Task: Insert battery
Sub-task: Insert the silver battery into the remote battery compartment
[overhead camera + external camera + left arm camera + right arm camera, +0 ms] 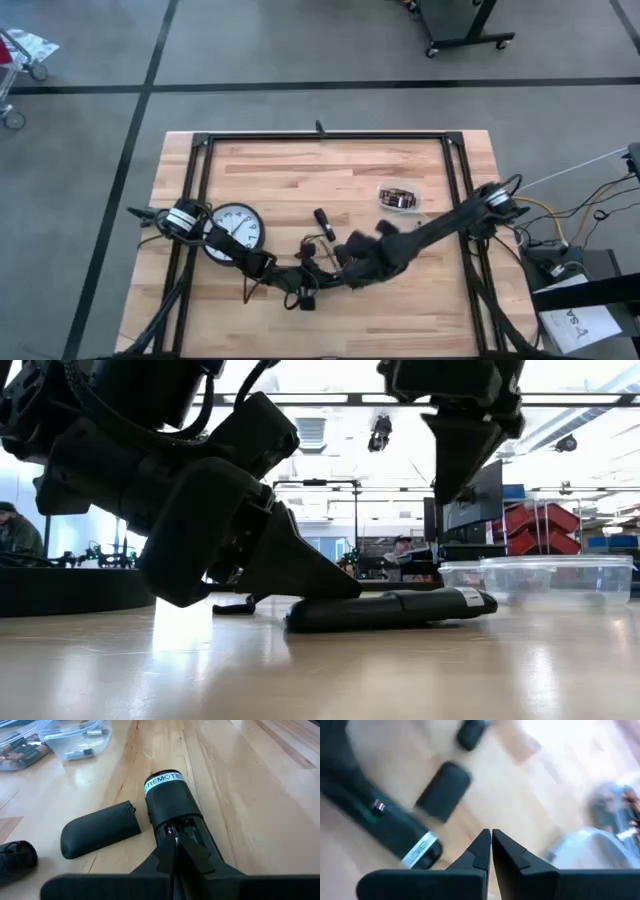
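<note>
Left gripper (175, 851) is pinching shut inside the remote (172, 805), maybe on a small, slippery battery. Right gripper (491, 842) is hovering above, fingers closed, holding nothing.

Two dark, matte-black arms, blocky housings at the joints. Pale silver-white collar on the left arm (184, 218) near its base, a similar one on the right arm (494, 200). Thin black cables loop along the links. Fingers (192, 854) black, wedge-shaped, tapering to points.
</note>
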Controlling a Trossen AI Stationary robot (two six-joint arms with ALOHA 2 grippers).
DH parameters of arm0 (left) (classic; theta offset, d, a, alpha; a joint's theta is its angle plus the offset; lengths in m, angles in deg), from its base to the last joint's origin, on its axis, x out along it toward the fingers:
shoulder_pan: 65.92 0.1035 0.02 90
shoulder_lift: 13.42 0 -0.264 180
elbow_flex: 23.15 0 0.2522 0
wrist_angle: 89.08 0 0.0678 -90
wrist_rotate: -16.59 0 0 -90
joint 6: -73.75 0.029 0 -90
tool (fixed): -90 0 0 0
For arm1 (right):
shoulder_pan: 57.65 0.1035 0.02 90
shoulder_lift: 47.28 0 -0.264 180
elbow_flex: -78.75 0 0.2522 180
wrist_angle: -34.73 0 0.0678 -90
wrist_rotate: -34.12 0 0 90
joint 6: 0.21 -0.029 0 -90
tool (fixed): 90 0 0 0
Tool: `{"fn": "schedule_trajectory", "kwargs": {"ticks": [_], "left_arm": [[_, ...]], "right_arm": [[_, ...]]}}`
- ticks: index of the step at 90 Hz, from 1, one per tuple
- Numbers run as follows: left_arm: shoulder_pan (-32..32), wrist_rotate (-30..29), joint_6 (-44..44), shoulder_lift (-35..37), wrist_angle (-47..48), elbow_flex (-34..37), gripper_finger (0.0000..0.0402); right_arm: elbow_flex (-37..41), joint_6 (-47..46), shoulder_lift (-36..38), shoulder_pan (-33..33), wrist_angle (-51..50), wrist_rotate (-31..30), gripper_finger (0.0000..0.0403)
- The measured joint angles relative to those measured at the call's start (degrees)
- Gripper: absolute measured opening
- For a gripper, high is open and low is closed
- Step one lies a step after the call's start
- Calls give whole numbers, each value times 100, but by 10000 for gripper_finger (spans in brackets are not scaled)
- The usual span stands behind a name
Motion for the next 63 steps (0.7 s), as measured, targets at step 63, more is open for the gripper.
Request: {"fn": "schedule_trajectory", "kwargs": {"ticks": [63], "left_arm": [[-1,4,-24,0,-23,0,0]], "right_arm": [[3576,-1272,2594,-1600,1572,1765,0]]}}
